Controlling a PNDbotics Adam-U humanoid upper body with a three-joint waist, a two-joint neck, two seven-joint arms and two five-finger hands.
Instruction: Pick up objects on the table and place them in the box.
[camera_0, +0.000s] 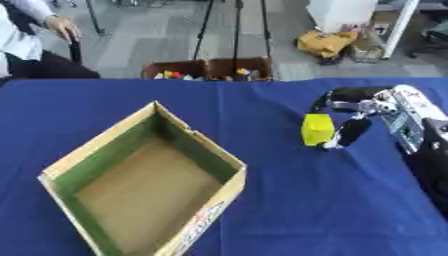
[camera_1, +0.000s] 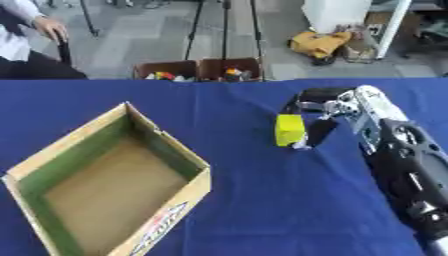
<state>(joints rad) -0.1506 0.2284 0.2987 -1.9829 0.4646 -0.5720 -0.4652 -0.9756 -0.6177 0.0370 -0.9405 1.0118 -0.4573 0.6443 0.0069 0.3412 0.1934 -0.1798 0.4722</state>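
Observation:
A small yellow block (camera_0: 317, 129) sits at the right of the blue table (camera_0: 262, 200), between the open fingers and thumb of my right hand (camera_1: 337, 112). The right arm comes in from the right edge. One dark finger (camera_0: 352, 132) lies against the block's right side, and another (camera_0: 354, 93) curves above it. Whether the block touches the cloth is unclear. An open cardboard box (camera_0: 197, 150) with green inner walls and nothing inside stands at the left, turned diagonally. My left hand shows in neither view.
Just past the table's far edge stand two brown bins (camera_0: 210, 69) with small coloured items. Tripod legs and a yellow bag (camera_0: 325, 42) are on the floor behind. A seated person is at the far left corner.

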